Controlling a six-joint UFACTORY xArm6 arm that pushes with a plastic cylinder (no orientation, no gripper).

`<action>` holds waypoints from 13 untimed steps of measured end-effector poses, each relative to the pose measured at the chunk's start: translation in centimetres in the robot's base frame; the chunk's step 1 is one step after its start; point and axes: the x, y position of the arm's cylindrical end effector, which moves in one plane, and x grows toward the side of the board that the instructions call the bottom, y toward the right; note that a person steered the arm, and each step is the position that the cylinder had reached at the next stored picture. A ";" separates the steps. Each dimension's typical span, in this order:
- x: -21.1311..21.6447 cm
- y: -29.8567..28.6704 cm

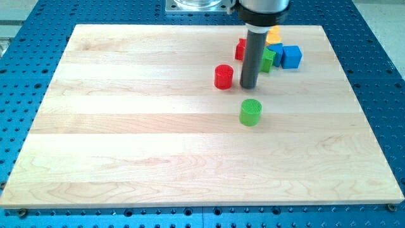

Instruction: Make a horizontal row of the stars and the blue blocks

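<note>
My tip (249,86) touches the board just right of a red cylinder (223,76) and above a green cylinder (250,112). Behind the rod at the view's top right is a tight cluster: a blue cube (292,56), a second blue block (275,52) partly hidden, a green block (267,60), a red block (241,49) and a yellow block (273,35). The rod hides parts of the cluster, so their shapes are hard to make out. My tip sits below and left of the cluster.
The wooden board (126,126) lies on a blue perforated table (38,19). The robot's base (196,5) shows at the view's top edge.
</note>
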 end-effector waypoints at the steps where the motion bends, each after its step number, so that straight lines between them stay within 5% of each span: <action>1: -3.7 2.5; 2: -7.1 4.5; 4: -0.2 4.2; 5: -0.4 7.1; 8: -6.0 11.0; 9: -8.8 10.9; 10: -4.1 8.2; 13: -5.2 5.8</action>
